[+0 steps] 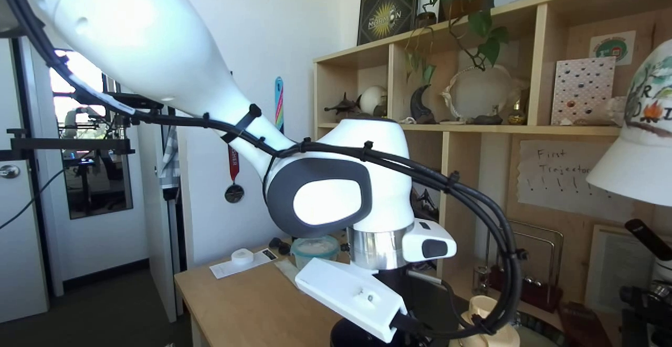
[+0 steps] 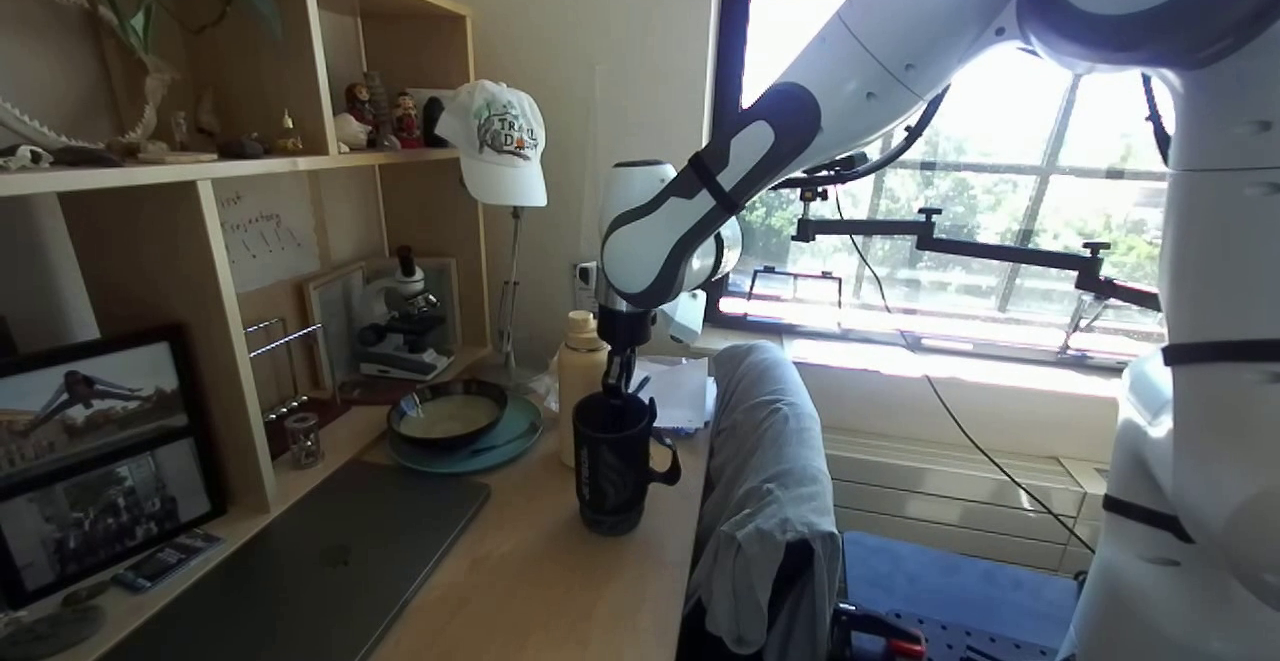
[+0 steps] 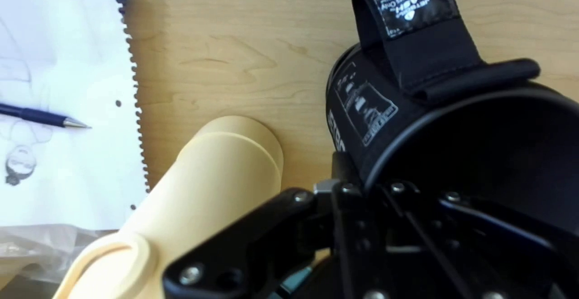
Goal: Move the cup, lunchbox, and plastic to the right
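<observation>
Wooden desk (image 2: pixel 560 596), dark cup (image 2: pixel 612 471) upright, gripper (image 3: pixel 364 181) above — pinching its rim

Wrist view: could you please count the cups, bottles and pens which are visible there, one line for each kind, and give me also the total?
Cup: 1
Bottle: 1
Pen: 1
Total: 3

The gripper (image 2: pixel 617 386) points downward, its jaws clamped.
</observation>
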Tool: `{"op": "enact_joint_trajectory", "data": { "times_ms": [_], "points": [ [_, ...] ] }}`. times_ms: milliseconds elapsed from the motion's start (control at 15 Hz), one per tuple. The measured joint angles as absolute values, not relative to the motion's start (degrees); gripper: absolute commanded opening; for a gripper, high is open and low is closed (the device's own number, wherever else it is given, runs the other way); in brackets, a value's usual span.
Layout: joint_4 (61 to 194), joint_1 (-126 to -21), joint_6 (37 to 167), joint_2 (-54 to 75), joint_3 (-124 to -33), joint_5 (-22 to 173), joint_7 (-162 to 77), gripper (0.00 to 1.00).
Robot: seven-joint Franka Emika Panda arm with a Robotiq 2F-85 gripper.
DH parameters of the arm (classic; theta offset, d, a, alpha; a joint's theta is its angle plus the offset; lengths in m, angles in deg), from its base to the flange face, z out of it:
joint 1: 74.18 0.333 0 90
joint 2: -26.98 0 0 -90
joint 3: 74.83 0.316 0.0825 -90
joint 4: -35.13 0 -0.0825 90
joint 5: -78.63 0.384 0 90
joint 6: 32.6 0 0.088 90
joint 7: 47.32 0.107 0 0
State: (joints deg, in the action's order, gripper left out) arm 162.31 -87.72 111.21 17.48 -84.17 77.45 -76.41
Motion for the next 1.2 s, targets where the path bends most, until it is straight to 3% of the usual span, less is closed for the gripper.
{"op": "enact_joint_trajectory", "data": {
  "times_ms": [533,1200],
  "points": [
    [162.8,-86.9,111.9,19.7,-84.2,71.7,-70.7,0.99],
    [159.1,-79.5,109.9,28.1,-78.6,72.8,-76.0,1.0]
  ]
}}
